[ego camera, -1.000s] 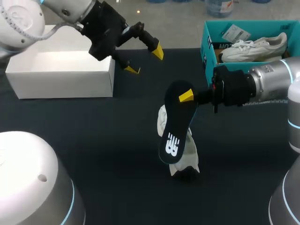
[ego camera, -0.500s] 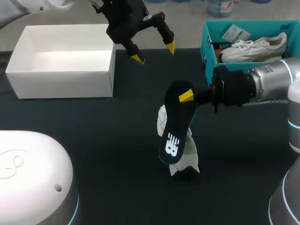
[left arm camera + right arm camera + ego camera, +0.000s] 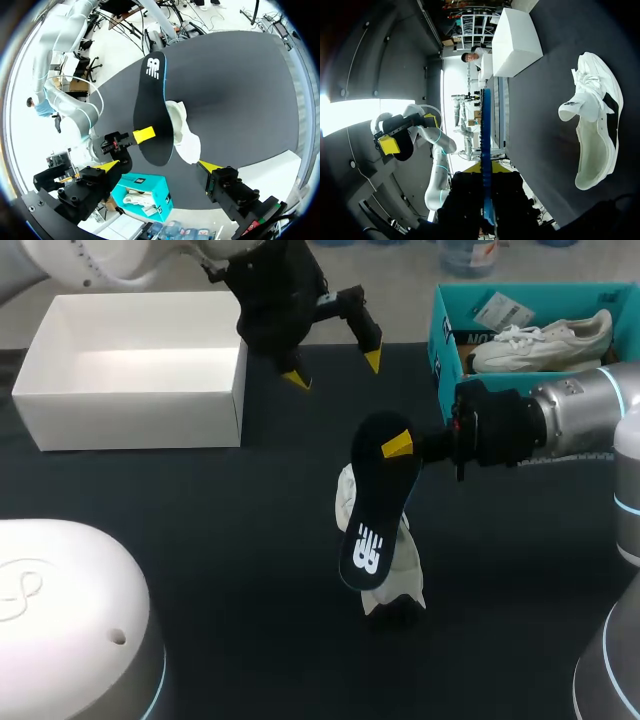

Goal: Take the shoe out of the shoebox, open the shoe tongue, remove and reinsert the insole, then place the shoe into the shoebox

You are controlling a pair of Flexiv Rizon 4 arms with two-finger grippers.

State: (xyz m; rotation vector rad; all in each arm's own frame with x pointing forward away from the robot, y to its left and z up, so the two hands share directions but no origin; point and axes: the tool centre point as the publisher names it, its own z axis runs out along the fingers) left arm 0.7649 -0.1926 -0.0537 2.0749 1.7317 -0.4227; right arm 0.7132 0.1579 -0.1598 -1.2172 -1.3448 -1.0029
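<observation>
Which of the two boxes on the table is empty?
The white box on the robot's left: its inside shows bare. The teal box on the right holds a white shoe.

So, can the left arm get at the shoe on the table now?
Probably only from the side: the insole, gripped by the right tool, hangs over much of the shoe; the left tool is open.

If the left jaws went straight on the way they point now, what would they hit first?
Most likely the black insole, with the white shoe just behind it; depth is unclear.
</observation>
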